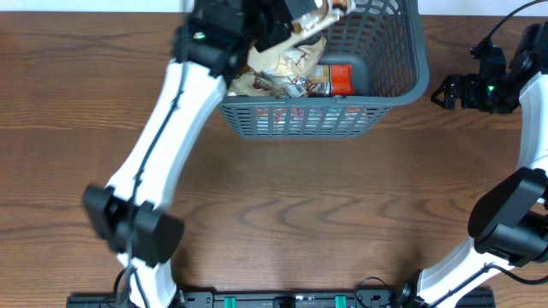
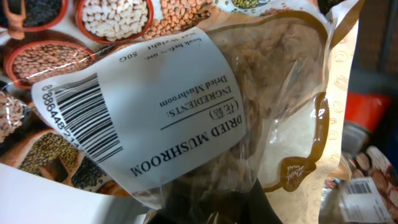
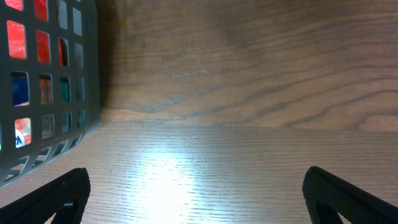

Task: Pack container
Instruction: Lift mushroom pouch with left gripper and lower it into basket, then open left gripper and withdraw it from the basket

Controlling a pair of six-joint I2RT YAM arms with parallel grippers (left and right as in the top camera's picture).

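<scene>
The dark grey-blue lattice basket stands at the back middle of the table, with several snack packets inside. My left gripper is over the basket's left part, shut on a clear dried mushroom packet with a white label; the packet fills the left wrist view. My right gripper is open and empty, low over bare wood to the right of the basket; overhead it sits at the right edge.
A red packet lies at the basket's front right. Printed beans show on the mushroom packet. Wooden tabletop spreads in front of the basket.
</scene>
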